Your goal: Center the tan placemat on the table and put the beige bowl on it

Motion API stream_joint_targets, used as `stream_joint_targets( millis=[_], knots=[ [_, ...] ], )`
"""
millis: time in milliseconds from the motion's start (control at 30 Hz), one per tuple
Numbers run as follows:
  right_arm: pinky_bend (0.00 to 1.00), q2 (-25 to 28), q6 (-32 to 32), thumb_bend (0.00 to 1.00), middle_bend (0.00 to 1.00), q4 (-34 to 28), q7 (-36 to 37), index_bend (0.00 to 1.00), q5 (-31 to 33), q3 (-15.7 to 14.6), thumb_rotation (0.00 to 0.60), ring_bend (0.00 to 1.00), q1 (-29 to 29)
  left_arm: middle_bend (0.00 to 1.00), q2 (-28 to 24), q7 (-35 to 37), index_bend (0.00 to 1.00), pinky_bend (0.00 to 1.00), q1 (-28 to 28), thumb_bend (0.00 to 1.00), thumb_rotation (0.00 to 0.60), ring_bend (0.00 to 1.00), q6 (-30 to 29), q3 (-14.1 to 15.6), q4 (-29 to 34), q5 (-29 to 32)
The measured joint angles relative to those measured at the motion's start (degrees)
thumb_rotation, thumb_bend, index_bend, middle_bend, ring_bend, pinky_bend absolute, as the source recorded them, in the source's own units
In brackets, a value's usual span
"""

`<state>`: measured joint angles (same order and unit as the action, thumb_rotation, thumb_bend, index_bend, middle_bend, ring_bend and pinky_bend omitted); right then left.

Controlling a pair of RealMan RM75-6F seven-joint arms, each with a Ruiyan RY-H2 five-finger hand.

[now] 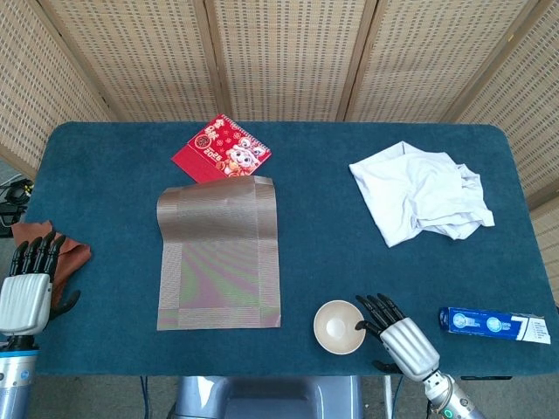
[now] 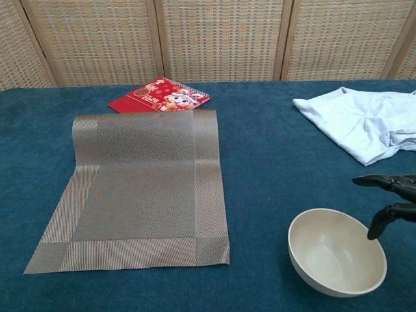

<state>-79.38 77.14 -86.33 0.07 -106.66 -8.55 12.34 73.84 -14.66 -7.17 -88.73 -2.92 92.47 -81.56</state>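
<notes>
Beige bowl (image 1: 339, 326) sits right of the tan placemat (image 1: 219, 254) on the bench (image 1: 323, 218); red booklet (image 1: 221, 149) touches the placemat's curled far edge; white cloth (image 1: 421, 193) well beyond the bowl; blue box (image 1: 493, 323) right of it; right hand (image 1: 397, 333), fingers (image 2: 383, 184) apart, just beside the bowl's rim; left hand (image 1: 30, 285), fingers together, partly cut off, over a brown rag (image 1: 61, 254).

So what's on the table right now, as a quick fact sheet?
placemat: tan, left of center, far edge curled
bowl: beige, empty, on the table, off the mat
right hand: fingers spread, at the bowl's rim
left hand: at the table's left edge, holding nothing
other items: red booklet, white shirt, blue box
</notes>
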Motion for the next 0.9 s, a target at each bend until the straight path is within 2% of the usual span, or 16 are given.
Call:
stream_joint_targets(
  millis=[367,833,900],
  knots=[
    [0.1,-4.7,-0.4,0.28,0.1,5.3,2.7,0.45,1.4,0.4,0.6,0.0,0.5,0.0,-0.5,0.1,0.0,0.0,0.5,0.2,0.6,0.0,0.1,-0.5,0.7,-0.3],
    [0.1,-7.8,-0.3,0.4,0.11,9.2,5.7,0.5,2.3,-0.1,0.6,0.0,1.0,0.0,-0.2,-0.2,0.0,0.0,0.5,0.2,0.6,0.0,1.4,-1.0,0.3,0.4],
    [0.1,-8.2,-0.1,0.44,0.12,9.8,6.2,0.51,2.4,-0.3,0.6,0.0,1.0,0.0,-0.1,-0.2,0.0,0.0,0.4,0.2,0.6,0.0,1.5,-1.1,0.2,0.5]
  ],
)
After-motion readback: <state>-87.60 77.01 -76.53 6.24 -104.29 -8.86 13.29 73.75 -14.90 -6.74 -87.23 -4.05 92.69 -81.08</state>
